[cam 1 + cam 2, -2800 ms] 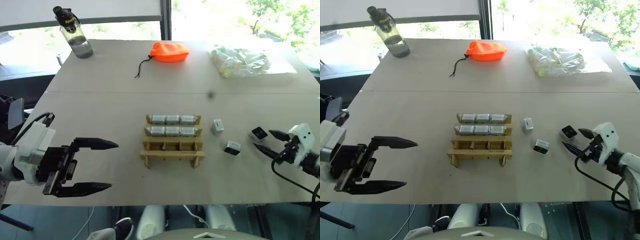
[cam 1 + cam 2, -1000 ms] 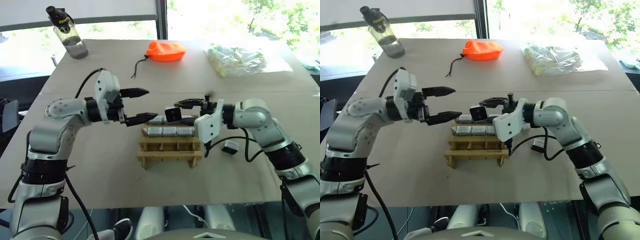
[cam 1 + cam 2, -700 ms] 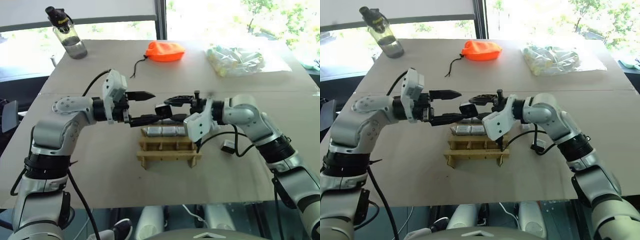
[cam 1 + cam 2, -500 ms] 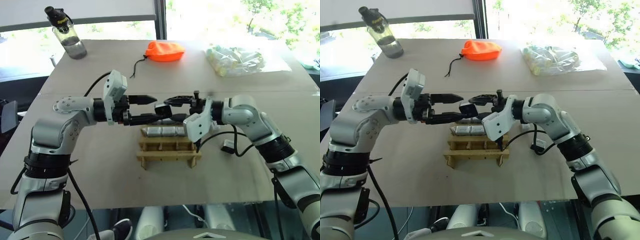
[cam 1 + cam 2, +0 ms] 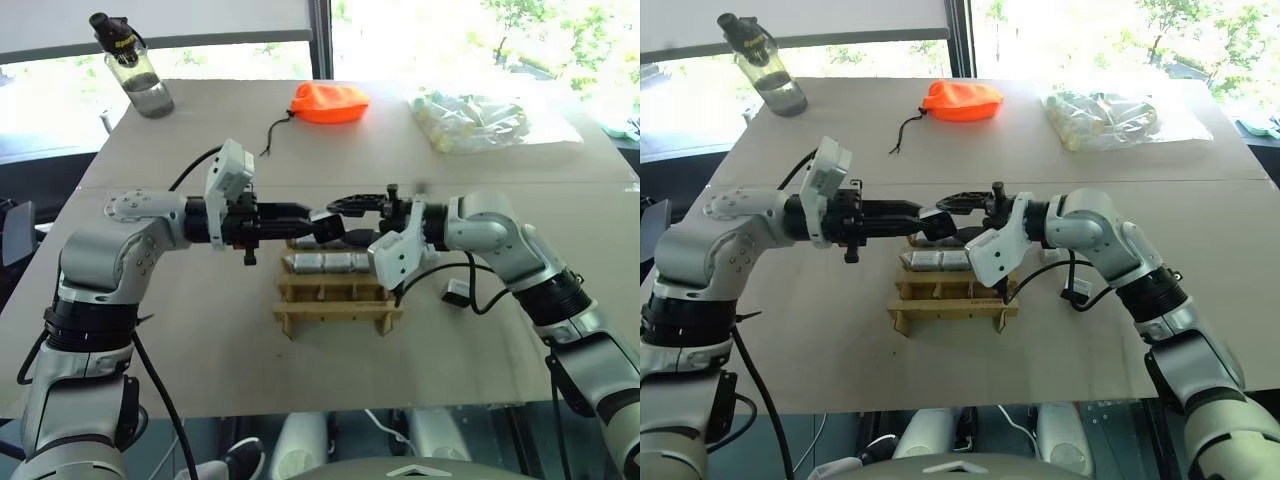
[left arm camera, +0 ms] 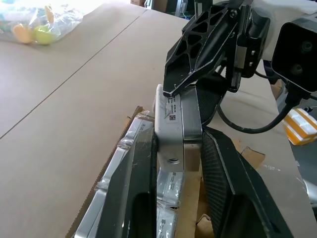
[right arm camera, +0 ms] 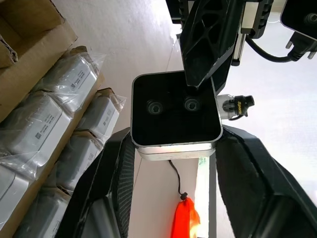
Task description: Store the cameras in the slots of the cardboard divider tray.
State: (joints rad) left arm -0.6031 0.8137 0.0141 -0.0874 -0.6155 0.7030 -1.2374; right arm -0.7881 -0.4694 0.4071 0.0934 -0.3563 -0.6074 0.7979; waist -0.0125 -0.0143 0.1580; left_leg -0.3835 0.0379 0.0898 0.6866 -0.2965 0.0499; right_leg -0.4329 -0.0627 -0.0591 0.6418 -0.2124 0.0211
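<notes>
Claws meet above the cardboard divider tray (image 5: 338, 300) on the bench (image 5: 200, 330), the left claw (image 5: 305, 219) clenched on a camera (image 7: 176, 109) whose black face sits between the slackened, parted fingers of the right claw (image 5: 345, 217).

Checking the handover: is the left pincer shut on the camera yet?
Shut on it: in the left wrist view the left pincer clamps the camera by both sides, while the right pincer's fingers bracket it.

Matt metal camera (image 7: 176, 111), rough cardboard tray (image 5: 338, 305)
</notes>
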